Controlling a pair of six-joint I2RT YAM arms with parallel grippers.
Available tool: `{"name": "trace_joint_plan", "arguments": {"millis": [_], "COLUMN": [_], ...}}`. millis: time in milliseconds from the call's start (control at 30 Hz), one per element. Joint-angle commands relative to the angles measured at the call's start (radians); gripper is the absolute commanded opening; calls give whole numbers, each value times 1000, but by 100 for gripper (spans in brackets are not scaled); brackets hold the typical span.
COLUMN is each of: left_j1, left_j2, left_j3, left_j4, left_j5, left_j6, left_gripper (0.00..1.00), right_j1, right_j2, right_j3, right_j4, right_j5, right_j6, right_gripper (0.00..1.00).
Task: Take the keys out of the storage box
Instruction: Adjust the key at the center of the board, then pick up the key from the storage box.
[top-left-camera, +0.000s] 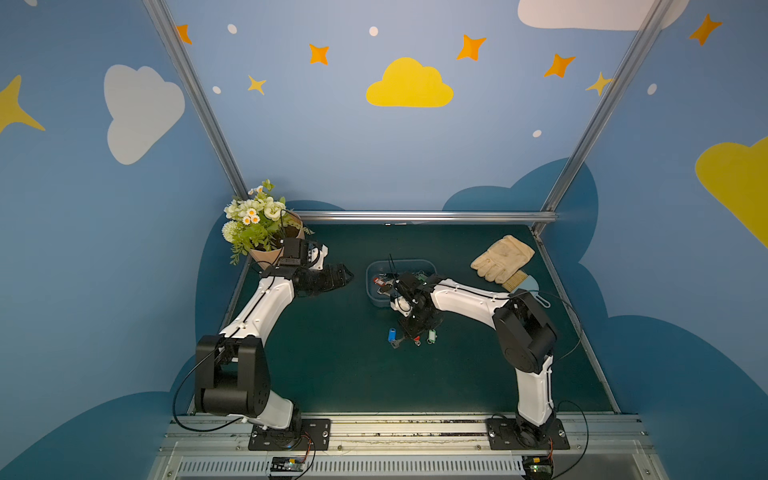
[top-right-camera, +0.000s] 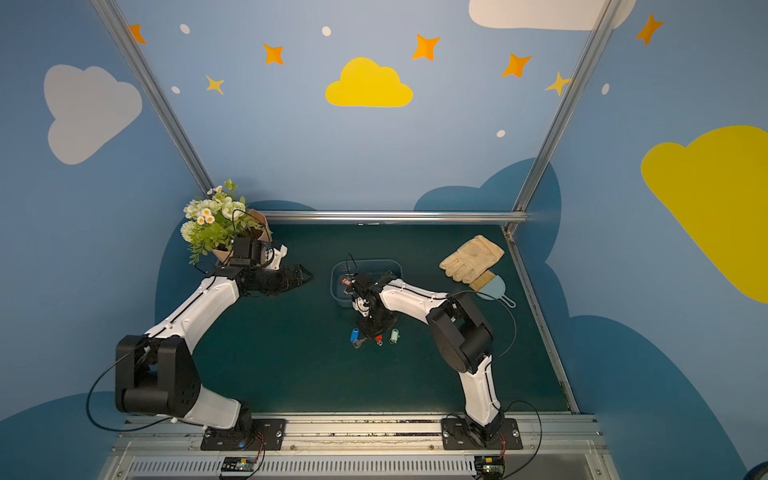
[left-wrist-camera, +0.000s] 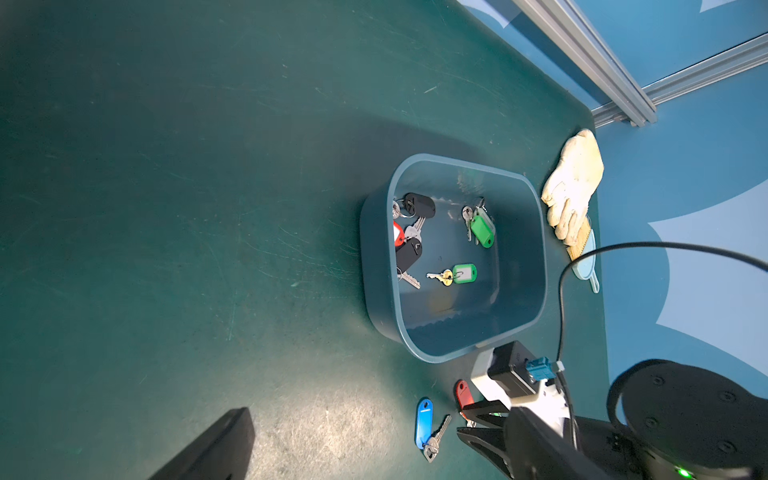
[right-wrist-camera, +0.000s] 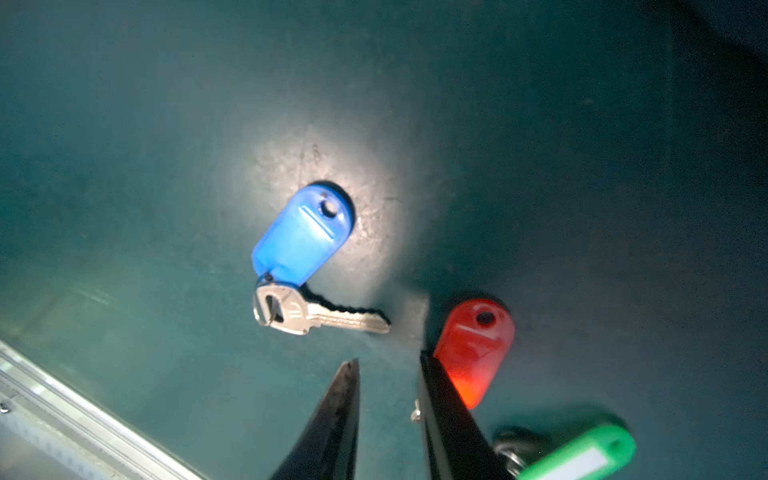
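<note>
Five keys (left-wrist-camera: 463, 273) show inside the storage box (left-wrist-camera: 376, 266); three more lie on the mat (left-wrist-camera: 166, 208) beside it: blue-tagged key (right-wrist-camera: 301, 235), red-tagged key (right-wrist-camera: 473, 345), green-tagged key (right-wrist-camera: 582, 453). Over these hangs the right gripper (right-wrist-camera: 388, 361), jaws narrowly parted, empty; the left gripper (top-left-camera: 347, 276) is spread wide.

Top views are evenly lit, sharp overall. Right wrist view is seen dim, w/ a bright pool thrown on the mat (right-wrist-camera: 374, 174) around the blue-tagged key (right-wrist-camera: 299, 241); the green tag (right-wrist-camera: 582, 453) is rendered blurred.
</note>
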Motion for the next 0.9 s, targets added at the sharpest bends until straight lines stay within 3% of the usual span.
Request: {"name": "trace_joint_plan", "arguments": {"millis": [0,133,267,500,700,867], "left_j1": [6,6,6,6,6,5], "left_j2": [-12,-5,-1,-24,-48,-44], "left_j3": [23,33,31,32,23,21], "left_j4": [-21,-8,21,11,5,0], "left_j5": [5,20,36,16,1,2], "left_j6": [14,2,-24,-27,-29,-28], "left_gripper": [100,100,100,100,100,100], "right_j1": [-7,-71,-139,-171,-161,-121], "right_j2": [-119,-135,-34,216,357,419], "right_j3": [37,196,407,744,833,851], "right_j4": [-34,-123,-182,-247,-243,-176], "right_j5": [-6,45,122,28,17,19], "right_j6": [-29,-28,35,53,30,-90], "right_gripper": [34,38,39,43,44,47]}}
